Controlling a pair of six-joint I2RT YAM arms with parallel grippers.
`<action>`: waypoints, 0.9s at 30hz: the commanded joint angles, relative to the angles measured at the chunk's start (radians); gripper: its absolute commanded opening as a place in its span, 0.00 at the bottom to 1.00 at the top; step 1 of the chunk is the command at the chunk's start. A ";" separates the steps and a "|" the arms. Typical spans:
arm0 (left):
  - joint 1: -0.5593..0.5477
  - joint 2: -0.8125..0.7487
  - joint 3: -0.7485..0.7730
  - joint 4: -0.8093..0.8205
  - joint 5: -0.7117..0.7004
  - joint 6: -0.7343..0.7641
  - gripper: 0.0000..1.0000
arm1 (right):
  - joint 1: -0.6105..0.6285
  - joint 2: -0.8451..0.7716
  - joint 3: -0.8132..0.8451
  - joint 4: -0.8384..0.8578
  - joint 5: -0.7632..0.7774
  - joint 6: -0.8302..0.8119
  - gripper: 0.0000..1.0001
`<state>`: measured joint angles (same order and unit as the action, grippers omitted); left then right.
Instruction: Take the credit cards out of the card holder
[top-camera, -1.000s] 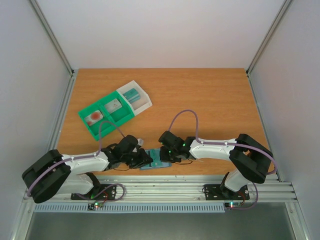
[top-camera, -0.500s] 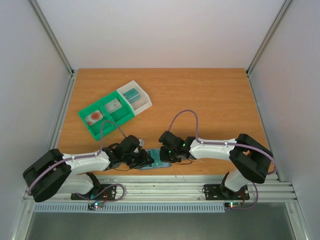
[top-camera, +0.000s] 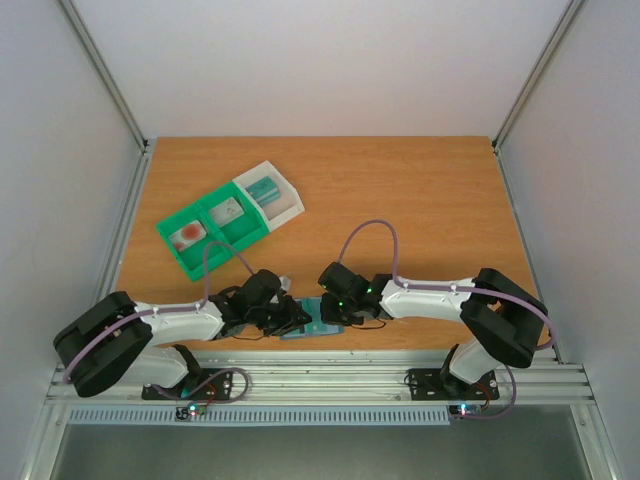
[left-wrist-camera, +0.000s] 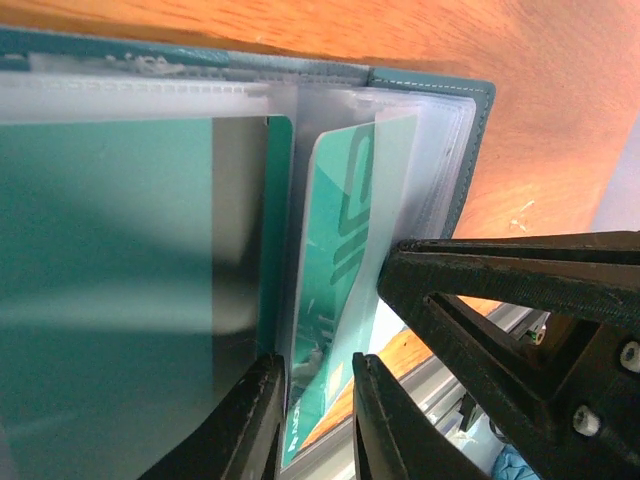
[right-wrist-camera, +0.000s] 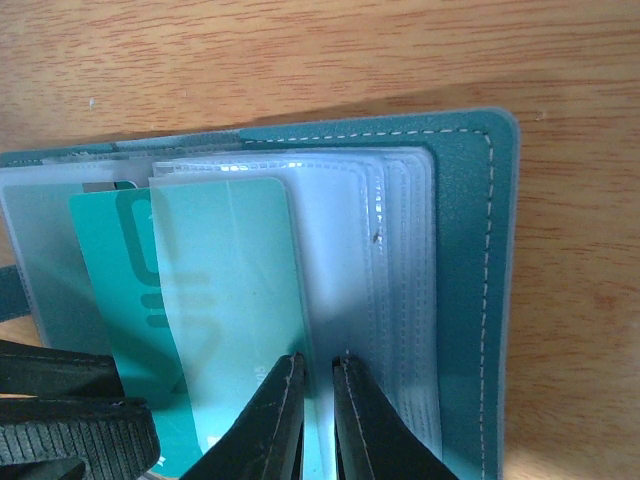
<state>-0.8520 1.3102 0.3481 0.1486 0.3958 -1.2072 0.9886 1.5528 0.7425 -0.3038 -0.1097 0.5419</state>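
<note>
At the far left the green tray (top-camera: 227, 246) sits well apart from the work. That all happens at the near edge of the worktop (top-camera: 420, 200), where the card holder (right-wrist-camera: 465, 250) lies open between the two arms.

In the left wrist view, one teal card with a dark stripe (left-wrist-camera: 130, 250) sits deep in its pocket, untouched. Beside it, the left gripper (left-wrist-camera: 318, 370) has its jaws a narrow way apart, astride the lower end of a second teal credit card (left-wrist-camera: 345, 250) among the clear sleeves. I cannot tell whether they actually pinch it.

That is the first risk. If the jaws close on sleeve and card together, the pull probably drags the whole holder along, or the smooth plastic slips out.

To the right, the right gripper (right-wrist-camera: 320, 365) has its jaws all but together on a clear sleeve leaf of the card holder, pinning it. If that thin leaf slides free, the holder likely skids toward the nearby edge of the worktop. The two grippers nearly touch, so a sideways tug could knock them together.

Against a second ago, the left arm's elbow has swung rightward and its gripper has crept slightly toward the holder. The right arm and the holder look unmoved.
</note>
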 joint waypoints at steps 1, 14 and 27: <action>0.000 0.012 -0.012 0.069 -0.001 -0.018 0.19 | -0.001 0.006 -0.039 -0.095 0.049 0.003 0.11; 0.000 0.037 -0.042 0.130 0.002 -0.054 0.20 | -0.001 0.007 -0.038 -0.097 0.054 0.000 0.11; 0.004 0.068 -0.082 0.229 0.015 -0.095 0.00 | -0.001 0.009 -0.037 -0.114 0.068 0.010 0.11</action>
<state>-0.8516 1.3865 0.2977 0.3660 0.4370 -1.2915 0.9882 1.5444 0.7380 -0.3141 -0.0959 0.5423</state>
